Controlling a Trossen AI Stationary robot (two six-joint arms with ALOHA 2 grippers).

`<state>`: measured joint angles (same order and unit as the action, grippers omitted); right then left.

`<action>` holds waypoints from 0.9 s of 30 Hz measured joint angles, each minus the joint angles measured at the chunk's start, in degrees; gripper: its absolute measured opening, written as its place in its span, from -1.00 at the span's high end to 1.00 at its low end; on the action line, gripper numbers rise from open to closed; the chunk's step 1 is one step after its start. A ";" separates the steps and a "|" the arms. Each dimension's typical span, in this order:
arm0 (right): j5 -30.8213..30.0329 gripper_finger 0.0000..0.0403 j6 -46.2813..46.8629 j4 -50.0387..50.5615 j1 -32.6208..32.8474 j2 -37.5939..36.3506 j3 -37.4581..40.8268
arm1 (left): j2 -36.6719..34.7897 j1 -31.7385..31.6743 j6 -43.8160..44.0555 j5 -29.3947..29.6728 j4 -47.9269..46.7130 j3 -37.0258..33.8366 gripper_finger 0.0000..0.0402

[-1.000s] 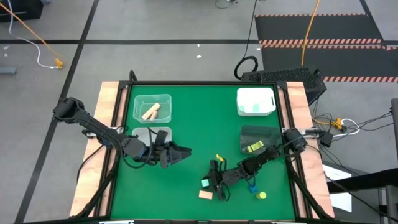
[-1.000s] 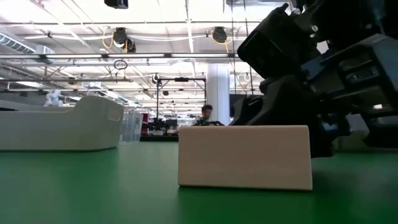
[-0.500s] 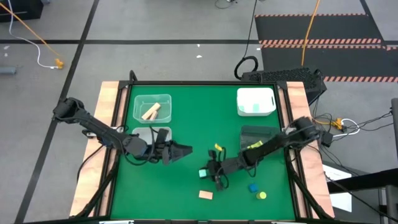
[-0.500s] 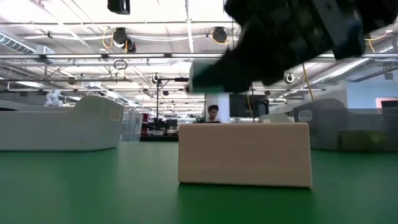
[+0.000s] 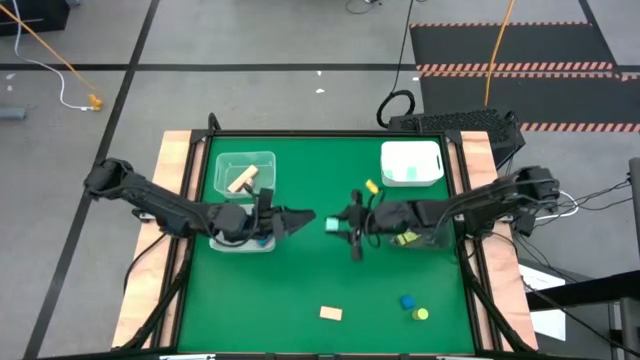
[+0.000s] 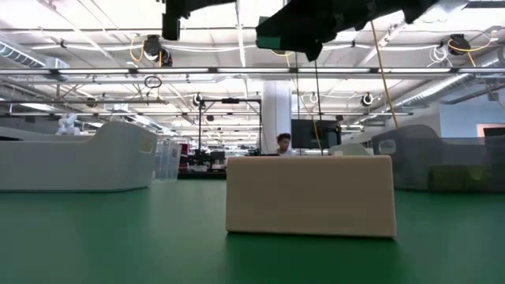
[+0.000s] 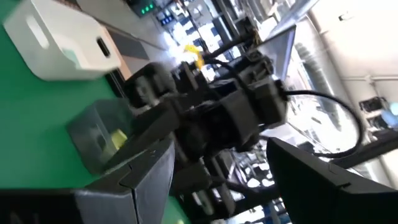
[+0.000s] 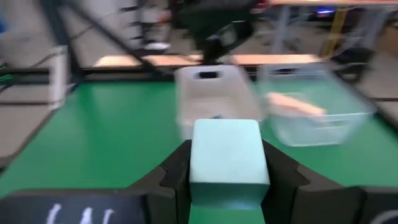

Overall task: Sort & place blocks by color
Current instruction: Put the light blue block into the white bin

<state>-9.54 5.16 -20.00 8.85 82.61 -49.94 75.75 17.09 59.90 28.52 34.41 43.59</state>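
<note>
- Clear bin [image 5: 245,172], far left of the mat: holds a tan block [image 5: 241,179]. No hazard here unless I swing wide.
- My left gripper [image 5: 300,218], over the mat just past the bin [image 5: 243,243] in front of the clear one: fingers spread apart, holding nothing. Risk: it points straight at my right gripper with little room between; if either arm drifts toward the other, the tips could collide.
- Mint green block [image 5: 332,224], carried above the middle of the mat: clamped between my right gripper's fingers, as the right wrist view shows [image 8: 227,160]. Risk: the block stands taller than the fingers grip it, so a jolt could tip or slip it; a drop from here lands on bare mat, in no bin.
- My right gripper [image 5: 345,224], mid-table, closed on that mint block. Risk: the white bin [image 5: 411,164] at the far right already shows something mint inside, and I judge that the proper home; releasing toward the left bins would mix colours.
- Dark bin [image 5: 425,215], under my right arm: yellow block [image 5: 407,238] inside. Risk: my forearm could nudge its wall.
- Tan block [image 5: 331,313], near edge, centre: unsorted.
- Blue block [image 5: 407,300] and yellow-green piece [image 5: 421,314], near edge, right, just beside each other: unsorted; a dropped block could scatter them.
</note>
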 joint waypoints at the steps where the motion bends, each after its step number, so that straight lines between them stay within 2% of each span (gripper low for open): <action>1: -1.12 0.42 0.01 0.67 -0.67 -0.96 0.01 | 0.00 -0.80 -0.34 -0.20 -0.08 0.00 -0.27; 8: -3.43 0.42 0.11 0.89 -5.00 -4.91 0.01 | 0.00 -6.22 -2.61 -1.26 -0.38 0.00 -0.27; 18: -5.86 0.42 -0.89 -5.58 -7.92 -5.49 -0.02 | 0.00 -14.86 -3.85 -13.53 -2.09 0.00 -0.27; 23: -15.11 0.42 -1.56 -4.01 -9.00 -5.49 -0.04 | 0.00 -17.39 -4.48 -16.91 -3.02 0.00 -0.27; 27: -20.02 0.42 -1.42 -1.90 -10.33 -5.47 -0.04 | 0.00 -18.25 -6.15 -19.16 -3.14 0.00 -0.27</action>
<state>-29.56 3.74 -21.90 -1.48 77.14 -49.98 75.75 -1.16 53.75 9.36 31.27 43.59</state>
